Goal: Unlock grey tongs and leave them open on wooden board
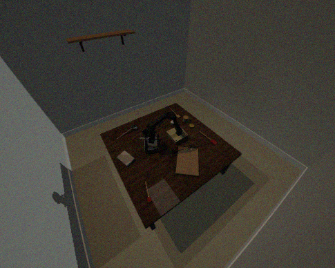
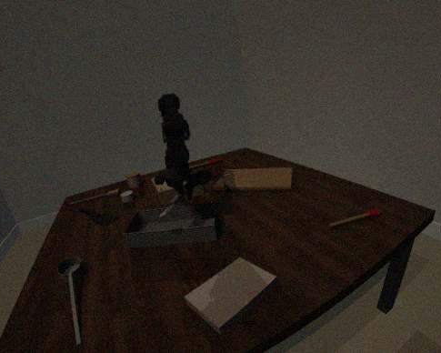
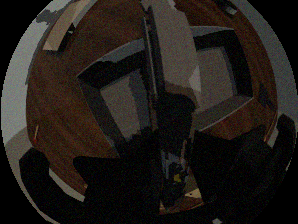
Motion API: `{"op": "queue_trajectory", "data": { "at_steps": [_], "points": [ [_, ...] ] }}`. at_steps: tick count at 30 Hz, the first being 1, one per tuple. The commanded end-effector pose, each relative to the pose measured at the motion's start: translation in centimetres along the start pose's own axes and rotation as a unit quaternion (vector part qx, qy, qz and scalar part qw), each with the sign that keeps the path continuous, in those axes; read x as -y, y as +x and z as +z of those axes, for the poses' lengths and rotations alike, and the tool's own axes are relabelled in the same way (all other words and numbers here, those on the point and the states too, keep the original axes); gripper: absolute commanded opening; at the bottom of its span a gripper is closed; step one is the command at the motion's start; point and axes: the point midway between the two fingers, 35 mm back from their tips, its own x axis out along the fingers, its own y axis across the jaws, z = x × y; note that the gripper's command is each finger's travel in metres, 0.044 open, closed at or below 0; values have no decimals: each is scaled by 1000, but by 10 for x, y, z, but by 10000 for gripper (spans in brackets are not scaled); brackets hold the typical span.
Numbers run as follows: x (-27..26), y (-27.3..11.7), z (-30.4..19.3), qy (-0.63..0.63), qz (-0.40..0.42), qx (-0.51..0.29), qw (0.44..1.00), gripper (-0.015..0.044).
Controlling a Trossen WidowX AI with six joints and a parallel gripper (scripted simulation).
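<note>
- Dim light throughout; grey walls meet at a corner (image 1: 185, 52).
- A wooden wall shelf (image 1: 100, 35) hangs on dark brackets.
- A dark wooden table (image 2: 276, 237) stands on a beige floor (image 1: 265, 193), with pale baseboards.
</note>
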Motion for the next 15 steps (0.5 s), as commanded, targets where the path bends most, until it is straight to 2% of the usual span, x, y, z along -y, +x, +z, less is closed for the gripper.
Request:
{"op": "queue_trajectory", "data": {
  "at_steps": [1,15],
  "points": [
    [-17,-5,-5,38,4,6,999,-150],
    [-72,-7,-43,188,9,3,982,-150]
  ]
}}
